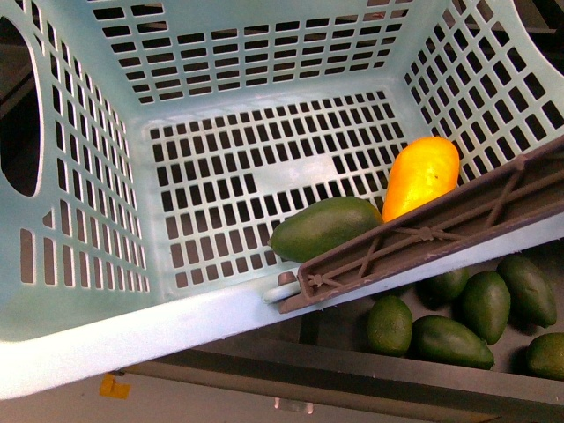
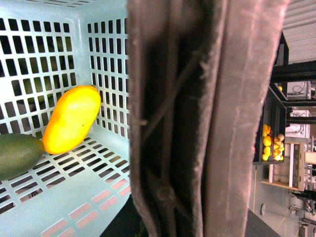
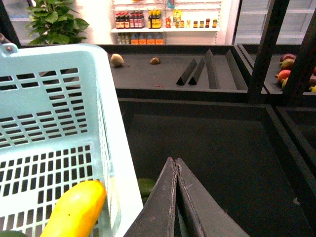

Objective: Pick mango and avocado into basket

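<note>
Basket (image 1: pixel 79 308) fills the front view, tilted; mango (image 1: pixel 421 176) lies inside at about 3 o'clock on the slotted floor, leaning on the wall, with the avocado (image 1: pixel 324 227) just beside it toward 5 o'clock, both behind the brown handle (image 1: pixel 441 233). Loose avocados (image 1: pixel 483 306) sit outside the basket at 4-5 o'clock. Right gripper (image 3: pixel 176 163) has its fingers pressed together, empty, beside the basket wall. Left gripper partly visible; left wrist view shows handle close-up, mango and avocado touching.
</note>
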